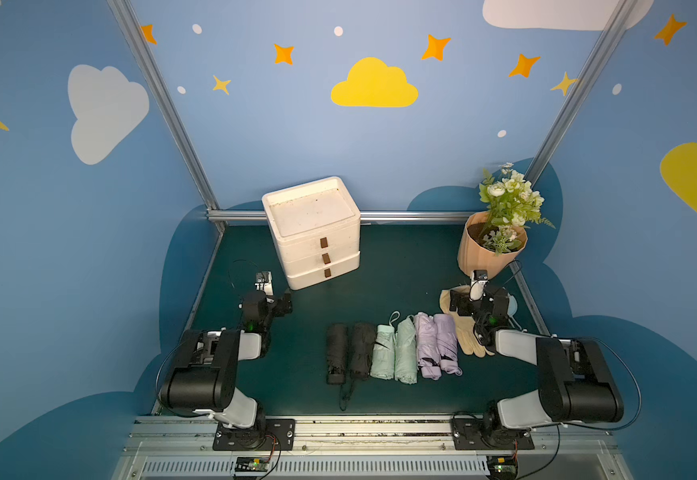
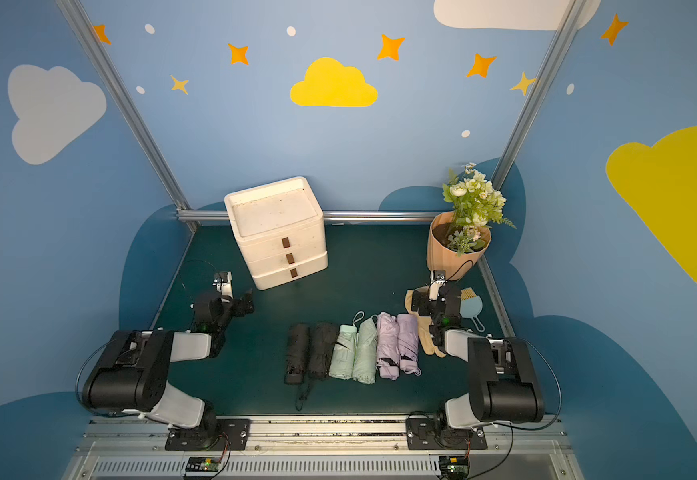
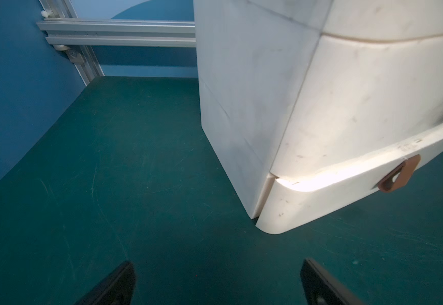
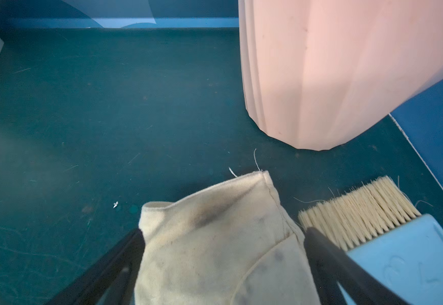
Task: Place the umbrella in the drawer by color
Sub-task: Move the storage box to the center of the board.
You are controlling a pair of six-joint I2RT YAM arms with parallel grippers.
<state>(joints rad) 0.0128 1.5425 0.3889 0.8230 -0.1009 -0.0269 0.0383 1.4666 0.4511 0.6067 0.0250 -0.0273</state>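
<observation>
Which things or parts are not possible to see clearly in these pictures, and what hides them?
Inside of the white drawer unit: its three fronts hide it in both top views; no colour marks show.
Blue brush: cut off by the right wrist view's edge; in a top view the right arm covers most of it.
Glove: the right arm covers part of it in both top views; its fingers fall outside the right wrist view.

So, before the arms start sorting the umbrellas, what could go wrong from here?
1. The six folded umbrellas lie pressed side by side; gripping a lilac umbrella may drag its neighbour.
2. The glove lies right below the open right gripper and could be grabbed instead.
3. The drawer unit looks shut except for the slightly open bottom drawer, with small tabs; pulling one might slide the whole unit.
</observation>
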